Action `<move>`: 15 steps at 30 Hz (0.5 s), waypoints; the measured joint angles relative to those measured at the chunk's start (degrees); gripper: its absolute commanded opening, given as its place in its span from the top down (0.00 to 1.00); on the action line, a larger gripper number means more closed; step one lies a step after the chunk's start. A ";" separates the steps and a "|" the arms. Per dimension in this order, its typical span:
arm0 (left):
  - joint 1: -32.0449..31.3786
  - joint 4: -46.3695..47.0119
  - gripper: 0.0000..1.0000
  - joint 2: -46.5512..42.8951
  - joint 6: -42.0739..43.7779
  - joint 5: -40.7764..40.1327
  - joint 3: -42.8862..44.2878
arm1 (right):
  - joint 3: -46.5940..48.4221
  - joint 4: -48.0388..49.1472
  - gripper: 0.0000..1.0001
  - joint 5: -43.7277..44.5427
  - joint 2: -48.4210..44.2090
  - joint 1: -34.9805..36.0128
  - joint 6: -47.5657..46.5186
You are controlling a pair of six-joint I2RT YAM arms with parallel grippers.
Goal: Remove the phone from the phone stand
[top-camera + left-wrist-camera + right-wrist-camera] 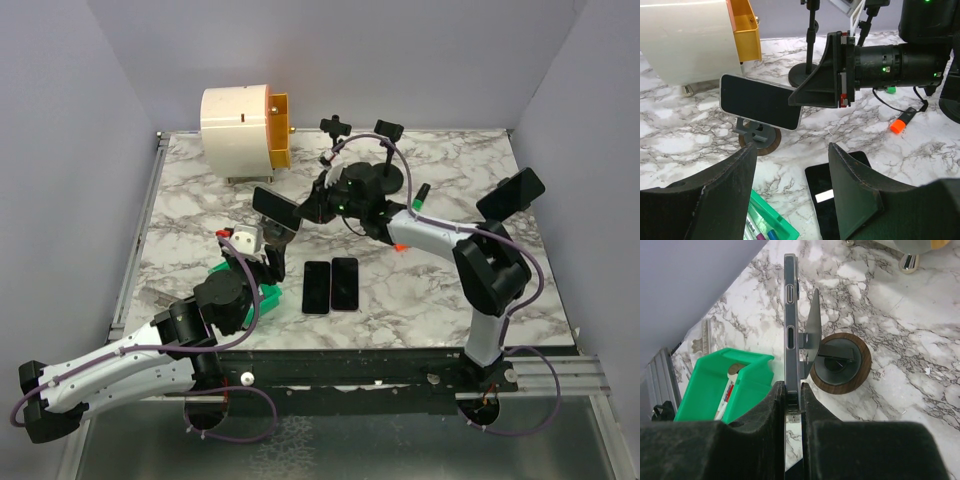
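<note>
My right end effector [793,392] is clamped on the phone [791,315], which sits against the phone stand [840,362] on the worktop [900,340]. I judge the grasp made; next comes a straight lift clear. My left end effector [792,172] hangs open nearby.

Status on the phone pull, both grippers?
Right gripper shut on phone, at its edge. Left gripper open, hovering in front. Phone against phone stand, not yet lifted. Green bin, two flat phones nearby, not blocking.

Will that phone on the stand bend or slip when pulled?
Likely rigid: the thin black phone looks straight though the right gripper pinches one end. Its glossy edge could slip. The small wood-rimmed stand might tip.
</note>
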 measured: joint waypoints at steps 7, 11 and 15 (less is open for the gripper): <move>0.00 -0.24 0.40 -1.62 -0.02 -1.29 0.00 | -2.21 -0.28 1.00 0.02 -5.25 0.00 -0.66; 0.00 -0.13 0.40 -4.00 -0.09 -2.03 0.00 | -4.57 -0.81 1.00 0.28 -10.25 0.00 -1.03; 0.00 0.50 0.41 -6.47 -0.02 -2.62 0.00 | -8.24 -1.77 1.00 1.29 -17.33 0.00 -1.03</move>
